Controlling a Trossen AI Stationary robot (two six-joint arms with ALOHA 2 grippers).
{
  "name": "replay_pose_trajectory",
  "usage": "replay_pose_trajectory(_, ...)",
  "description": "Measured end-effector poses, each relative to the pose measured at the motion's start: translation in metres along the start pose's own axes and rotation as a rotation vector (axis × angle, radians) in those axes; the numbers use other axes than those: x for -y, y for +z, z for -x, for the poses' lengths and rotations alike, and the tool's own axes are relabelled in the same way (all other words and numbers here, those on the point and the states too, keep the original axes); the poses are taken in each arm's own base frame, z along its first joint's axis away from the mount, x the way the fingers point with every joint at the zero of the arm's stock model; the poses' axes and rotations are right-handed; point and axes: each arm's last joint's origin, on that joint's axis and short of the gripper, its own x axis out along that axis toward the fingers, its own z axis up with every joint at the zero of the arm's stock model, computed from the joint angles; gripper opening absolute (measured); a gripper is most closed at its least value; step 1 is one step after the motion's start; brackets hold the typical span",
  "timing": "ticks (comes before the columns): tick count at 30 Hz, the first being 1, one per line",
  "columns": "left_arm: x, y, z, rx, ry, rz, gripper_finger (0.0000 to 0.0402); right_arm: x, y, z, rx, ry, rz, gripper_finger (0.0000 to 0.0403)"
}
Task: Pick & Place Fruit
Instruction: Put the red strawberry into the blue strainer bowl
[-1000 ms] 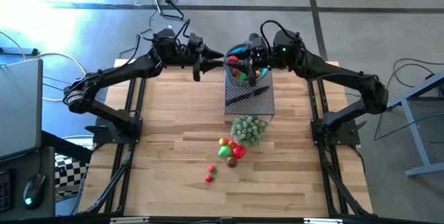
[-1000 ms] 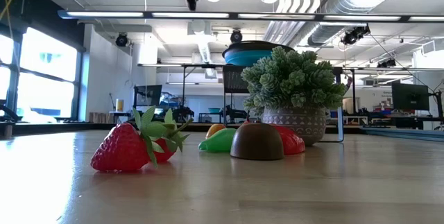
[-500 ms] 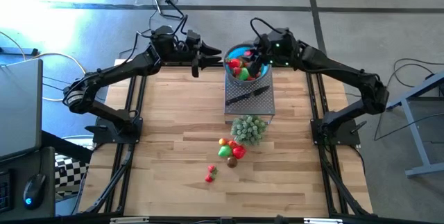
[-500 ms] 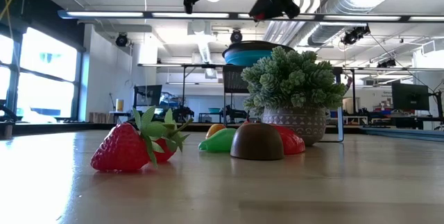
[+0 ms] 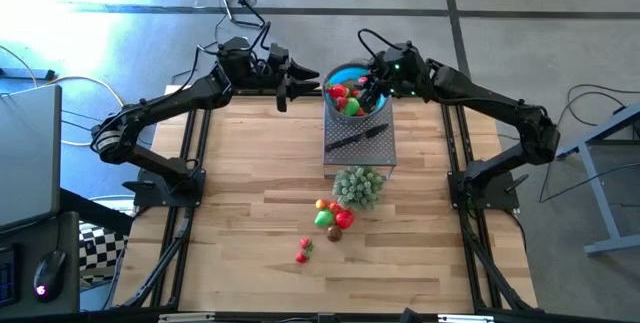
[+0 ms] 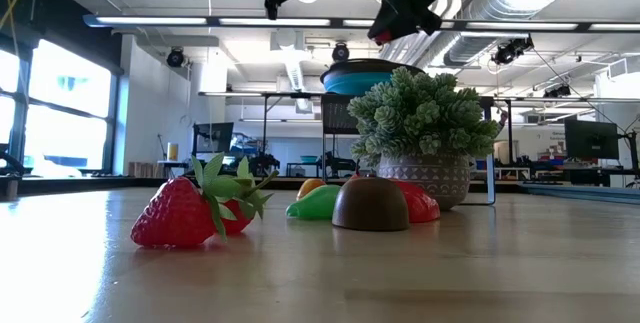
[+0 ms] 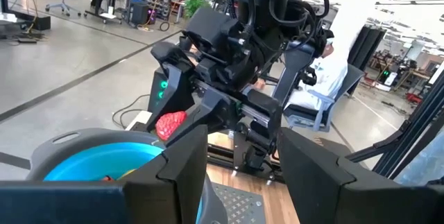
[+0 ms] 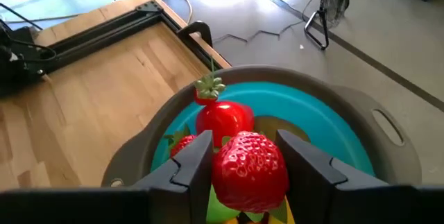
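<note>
One strawberry [image 8: 248, 170] sits clenched between the right hand's [image 8: 244, 161] fingers, above the blue bowl [image 8: 326, 123].

Right arm reaches toward 10 o'clock; the right gripper [image 8: 248, 156] points down, fingers clamped on a red strawberry [image 8: 250, 170]. Left arm extends toward 3 o'clock at the far table edge; the left gripper [image 5: 300, 88] hangs partly open, holding nothing.

Glossy plastic strawberry [image 8: 250, 170], smooth blue plastic bowl [image 8: 333, 123], matt planked wood table [image 5: 250, 213].
</note>
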Motion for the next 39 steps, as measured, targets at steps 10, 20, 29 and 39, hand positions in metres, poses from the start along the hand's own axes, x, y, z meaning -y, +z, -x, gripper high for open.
replay_pose_trajectory(10, 0.0, -0.001, 0.0, -0.004, -0.001, 0.006, 0.0171, -0.005, -0.014, -0.035, -0.108, -0.028, 0.019, 0.0137)
replay_pose_trajectory(20, 0.0, -0.001, 0.0, -0.005, 0.0, 0.03, 0.0171, -0.004, -0.018, -0.046, -0.126, -0.083, 0.031, 0.015)
replay_pose_trajectory(29, 0.0, -0.001, -0.001, -0.006, 0.0, 0.032, 0.0171, -0.006, -0.017, -0.043, -0.118, -0.111, 0.069, 0.0228)
replay_pose_trajectory(39, 0.0, -0.003, -0.001, -0.022, 0.005, 0.068, 0.0171, -0.026, -0.003, 0.009, 0.0, 0.095, 0.096, 0.0203)
